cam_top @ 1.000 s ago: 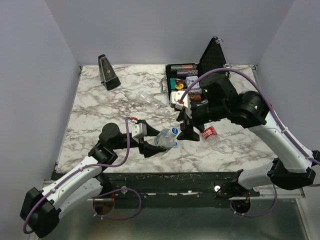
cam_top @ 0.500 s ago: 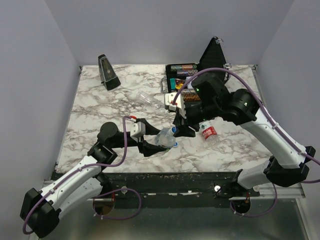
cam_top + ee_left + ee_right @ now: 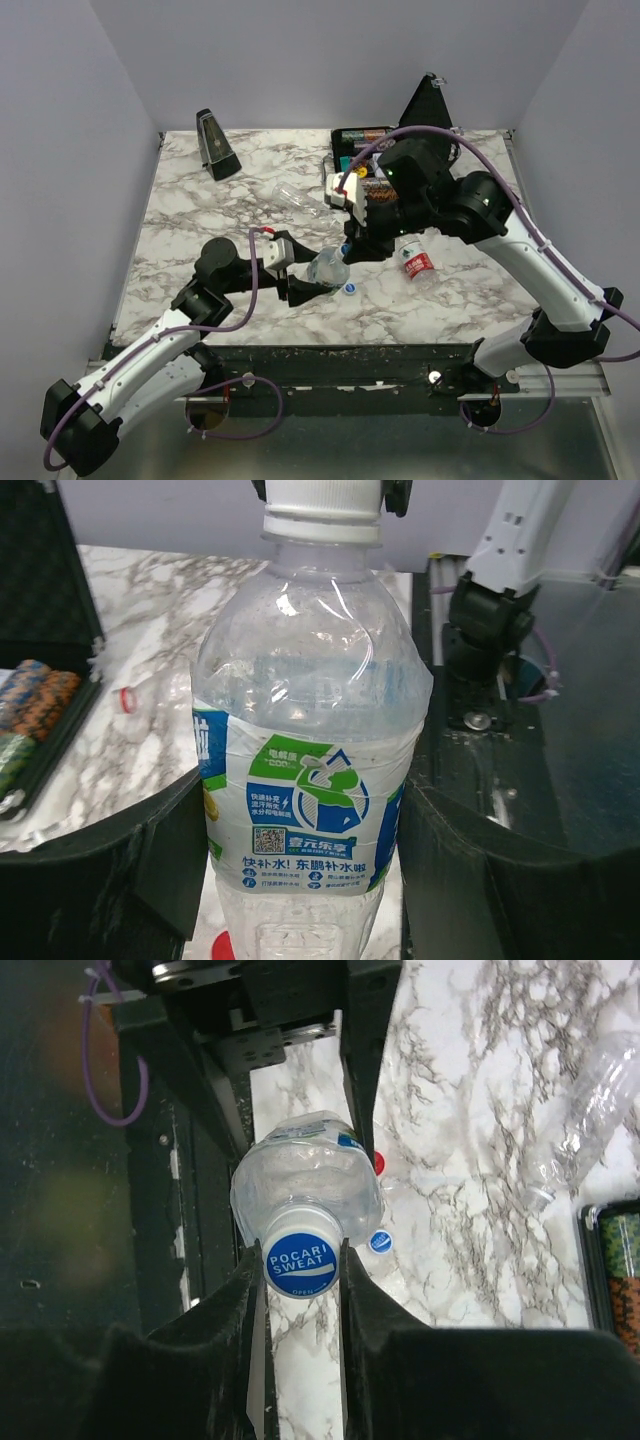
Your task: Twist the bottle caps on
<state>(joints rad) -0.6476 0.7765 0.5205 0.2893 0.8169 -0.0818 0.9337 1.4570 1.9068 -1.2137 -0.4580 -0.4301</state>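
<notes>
- The left jaws are clenched on the labelled body of a clear water bottle (image 3: 327, 268), near the front edge of the marble worktop (image 3: 200, 220), with the neck pointing up
- The right jaws come from above and grasp the capped top: a blue-and-white cap (image 3: 300, 1263) marked POCARI SWEAT sits on the bottle neck, pinched between the two fingers
- The bottle's base is held clear of the worktop
- A loose blue cap (image 3: 351, 289) lies on the worktop just beside the held bottle, on its right
- A red cap (image 3: 378, 1163) lies close by, partly hidden behind the bottle's shoulder in the right wrist view
- A red-labelled bottle (image 3: 415, 263) lies on its side under the right arm, near but apart from the held one
- A crushed clear bottle (image 3: 298, 200) lies further back, towards the black case (image 3: 349, 133)
- The case stands open at the back right with striped poker chips (image 3: 35, 692) inside
- A metronome (image 3: 215, 145) stands at the back left, well apart from both arms
</notes>
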